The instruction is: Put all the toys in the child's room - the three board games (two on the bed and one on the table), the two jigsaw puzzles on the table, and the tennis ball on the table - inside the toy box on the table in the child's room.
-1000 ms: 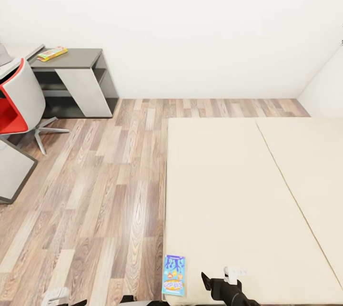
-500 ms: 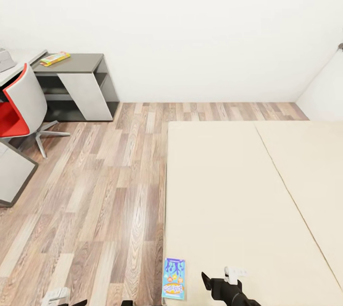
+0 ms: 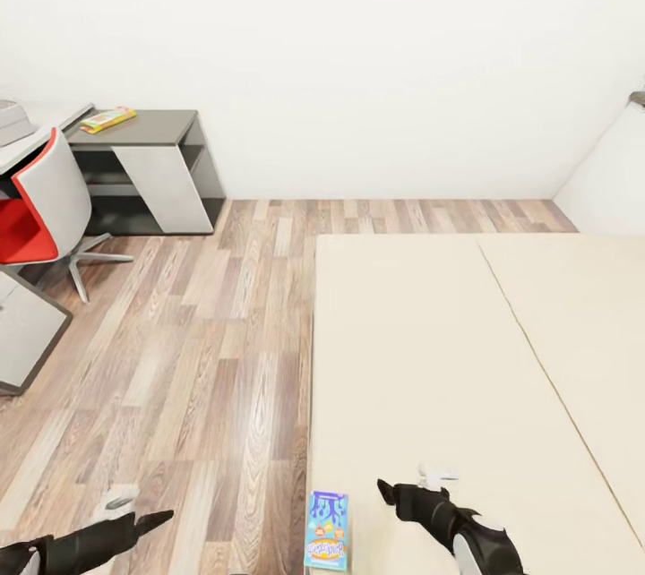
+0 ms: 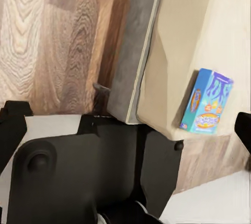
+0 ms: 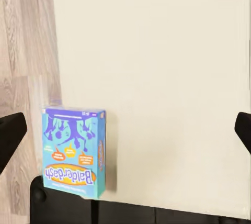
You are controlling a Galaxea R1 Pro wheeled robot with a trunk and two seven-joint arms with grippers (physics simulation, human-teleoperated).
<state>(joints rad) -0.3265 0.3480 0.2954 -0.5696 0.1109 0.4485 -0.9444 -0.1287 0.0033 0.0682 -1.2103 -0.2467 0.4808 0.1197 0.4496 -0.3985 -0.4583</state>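
Observation:
A blue board game (image 3: pixel 325 530) lies flat on the bed (image 3: pixel 448 351) near its near left corner. My right gripper (image 3: pixel 410 484) hovers open just right of that box, over the cream mattress. In the right wrist view the blue board game (image 5: pixel 73 152) sits between the spread fingertips (image 5: pixel 10 135). My left gripper (image 3: pixel 139 510) is open above the wooden floor, left of the bed; its view catches the blue board game (image 4: pixel 206 102) on the mattress edge. A second board game (image 3: pixel 107 118) lies on the table's (image 3: pixel 166 123) dark-topped section. A corner of the grey toy box (image 3: pixel 12 120) shows on the pale top.
A red and grey swivel chair (image 3: pixel 36 199) stands at the table. A grey cabinet side (image 3: pixel 22 333) juts in at the left. Wooden floor (image 3: pixel 206 333) runs between table and bed. White walls close the far side.
Both arms have risen and reached forward; the left arm now shows at the lower left. The camera has shifted a little, sliding the desk and chair across the picture.

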